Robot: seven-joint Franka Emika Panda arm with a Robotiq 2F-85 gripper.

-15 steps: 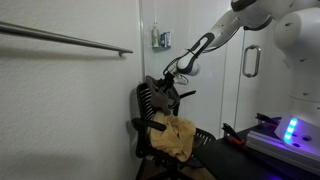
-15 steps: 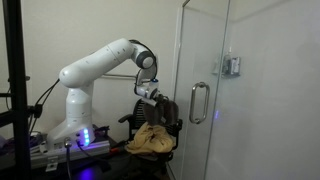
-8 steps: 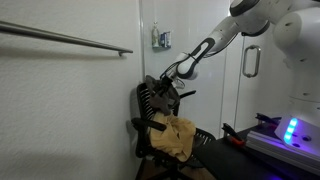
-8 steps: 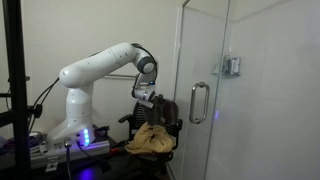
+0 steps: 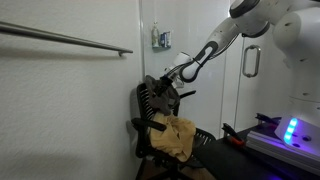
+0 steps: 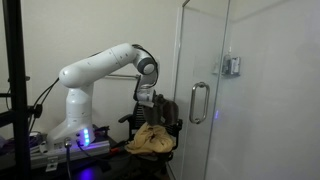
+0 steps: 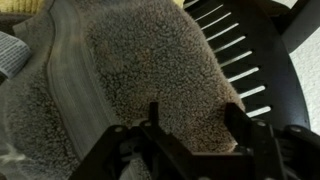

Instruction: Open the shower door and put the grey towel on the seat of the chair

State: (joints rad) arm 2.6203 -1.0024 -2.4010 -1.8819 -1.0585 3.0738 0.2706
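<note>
Close over the towel (image 7: 110, 80) in the wrist view: grey, fleecy, draped across the top of the chair (image 7: 255, 70) back, with black slats bare on the right. Gripper (image 7: 192, 112) spread wide, a finger (image 7: 152, 120) to each side of a hump of the pile, nothing pinched; cannot tell whether the tips touch the fabric. In an exterior view, reaching down on the white arm (image 5: 215, 45) from the upper right to the top of the chair back, with the grey towel bunched there under the gripper (image 5: 166, 84). On the seat (image 5: 205, 145), only a tan cloth (image 5: 178, 136), crumpled, one edge hanging over the front; grey towel not on the seat. Seen from the other side, same arm bent over from a base with a blue light (image 6: 85, 138), and just beside the chair a glass door (image 6: 205, 60) with a looped handle (image 6: 198, 102); cannot tell whether ajar or closed. On the white wall, a metal rail (image 5: 60, 38), well apart from the chair.
</note>
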